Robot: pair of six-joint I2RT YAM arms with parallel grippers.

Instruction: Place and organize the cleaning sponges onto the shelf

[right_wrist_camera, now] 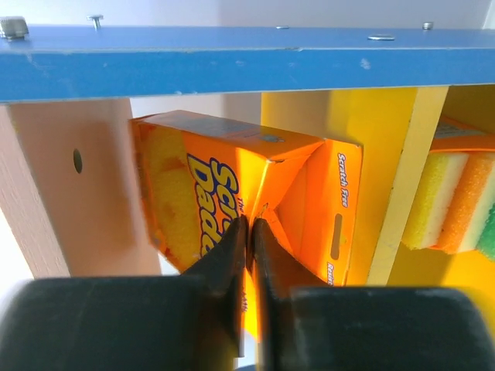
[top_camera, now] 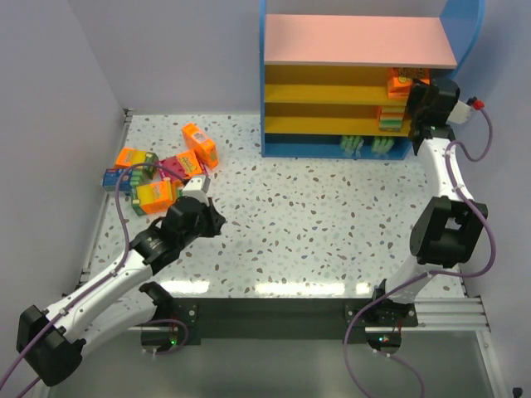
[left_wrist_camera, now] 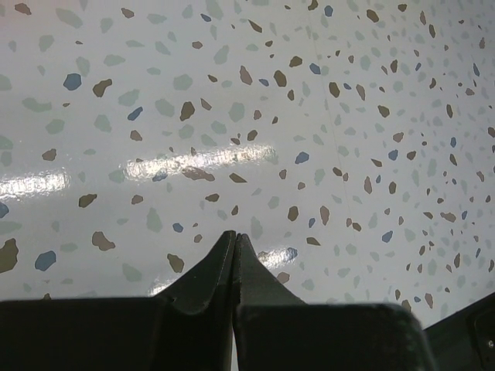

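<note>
**Sponge pack meets shelf while the pile waits**

At left, packaged cleaning sponges (top_camera: 158, 174) lie heaped on the table (top_camera: 332, 207). The left gripper (top_camera: 217, 222) sits just beside them, jaws pressed together and empty. At right, the right gripper (right_wrist_camera: 249, 220), likewise closed tight, noses an orange pack (right_wrist_camera: 294, 193) on the shelf (top_camera: 357, 41); whether it pinches the pack cannot be told. Likely next: back away, then fetch another.

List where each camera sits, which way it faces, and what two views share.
Top external: above and behind, looking down on table, shelf, both arms.
Left wrist: looks down at bare table; shut left gripper below.
Right wrist: faces shelf; shut right gripper before an orange pack.
Shared: top, right wrist show that pack.
</note>
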